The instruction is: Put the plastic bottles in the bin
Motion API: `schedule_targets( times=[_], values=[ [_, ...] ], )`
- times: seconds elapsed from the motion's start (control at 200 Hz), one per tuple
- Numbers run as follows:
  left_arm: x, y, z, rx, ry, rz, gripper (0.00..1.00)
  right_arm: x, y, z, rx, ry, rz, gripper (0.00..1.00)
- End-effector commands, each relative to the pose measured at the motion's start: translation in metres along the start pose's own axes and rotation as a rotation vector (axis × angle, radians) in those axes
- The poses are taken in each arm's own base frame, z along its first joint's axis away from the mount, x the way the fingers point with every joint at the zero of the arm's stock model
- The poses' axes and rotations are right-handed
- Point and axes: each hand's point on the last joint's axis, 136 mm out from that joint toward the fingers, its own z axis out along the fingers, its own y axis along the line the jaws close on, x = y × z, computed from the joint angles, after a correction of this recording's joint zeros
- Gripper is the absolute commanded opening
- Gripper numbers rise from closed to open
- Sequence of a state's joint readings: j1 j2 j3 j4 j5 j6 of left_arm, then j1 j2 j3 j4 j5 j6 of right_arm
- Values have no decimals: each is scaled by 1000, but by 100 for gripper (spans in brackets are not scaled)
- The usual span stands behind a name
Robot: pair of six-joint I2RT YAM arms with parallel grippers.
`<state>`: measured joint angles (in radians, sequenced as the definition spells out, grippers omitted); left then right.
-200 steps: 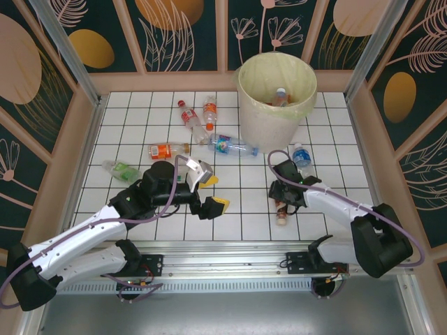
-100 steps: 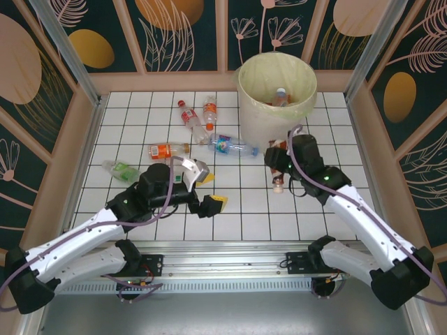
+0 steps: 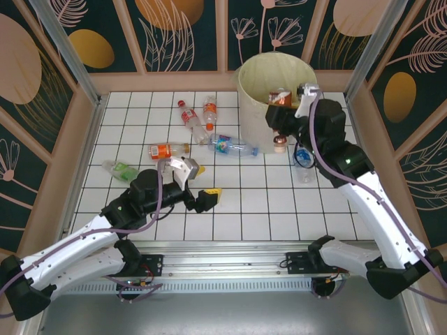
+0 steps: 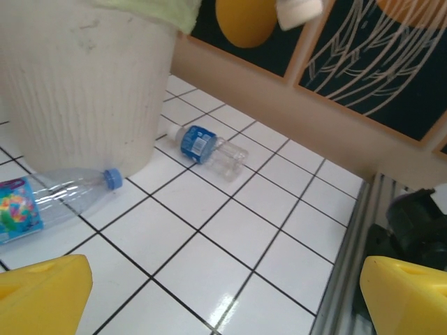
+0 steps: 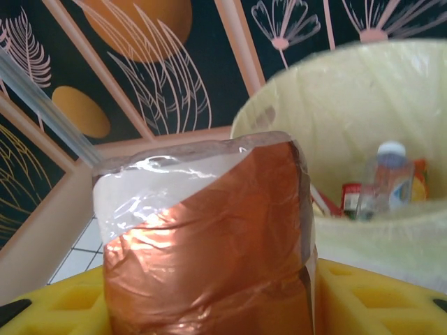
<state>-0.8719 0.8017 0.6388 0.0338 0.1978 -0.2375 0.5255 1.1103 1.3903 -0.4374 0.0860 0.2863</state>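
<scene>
My right gripper (image 3: 281, 120) is shut on a brown-labelled plastic bottle (image 3: 279, 99), cap down, held at the near rim of the bin (image 3: 253, 105). In the right wrist view the bottle (image 5: 209, 244) stands between the yellow fingers (image 5: 380, 300), with the bin's liner (image 5: 335, 105) and a bottle inside it (image 5: 387, 178) behind. My left gripper (image 3: 202, 181) hangs open and empty well above the tiles; its wrist view shows yellow fingertips (image 4: 42, 293) wide apart. Several bottles lie on the floor, among them a red one (image 3: 188, 117), an orange one (image 3: 210, 112) and a blue-labelled one (image 3: 230, 145).
More bottles lie at the left: orange (image 3: 167, 150) and green (image 3: 122, 169). A blue-labelled bottle (image 3: 302, 157) (image 4: 206, 145) rests under my right arm beside the bin wall (image 4: 77, 77). A clear blue-capped bottle (image 4: 63, 199) touches the bin's foot. Wooden walls (image 3: 91, 139) enclose the floor.
My right arm has lifted the brown bottle from the tiles up and back to the bin's rim. The left gripper has drifted slightly left and farther away, still open.
</scene>
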Motion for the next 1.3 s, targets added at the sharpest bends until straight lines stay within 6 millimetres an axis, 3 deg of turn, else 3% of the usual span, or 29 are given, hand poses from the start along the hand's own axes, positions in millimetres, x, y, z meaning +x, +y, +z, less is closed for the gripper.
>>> schedule_targets(
  times=[0.0,0.195,0.37,0.49,0.651,0.951,1.141,1.296],
  values=[
    [-13,8,-3,-53,-76,0,99,-43,0,6,28,-101,-54,57],
    [-9,24,-2,-149,-39,-29,99,-89,-15,26,74,-178,-62,57],
    [-1,36,3,-207,-20,-114,99,-117,-31,47,114,-226,-74,57],
    [2,40,6,-226,-11,-126,99,-132,-44,64,142,-245,-79,57],
    [4,38,8,-215,14,-87,99,-136,-61,95,185,-239,-86,56],
    [-4,42,5,-263,75,-20,99,-112,-91,168,231,-131,-81,56],
    [-1,44,-2,-285,93,33,99,-73,-115,213,252,2,-64,56],
    [0,43,-5,-270,61,46,99,-34,-131,239,255,114,-46,57]
  ],
)
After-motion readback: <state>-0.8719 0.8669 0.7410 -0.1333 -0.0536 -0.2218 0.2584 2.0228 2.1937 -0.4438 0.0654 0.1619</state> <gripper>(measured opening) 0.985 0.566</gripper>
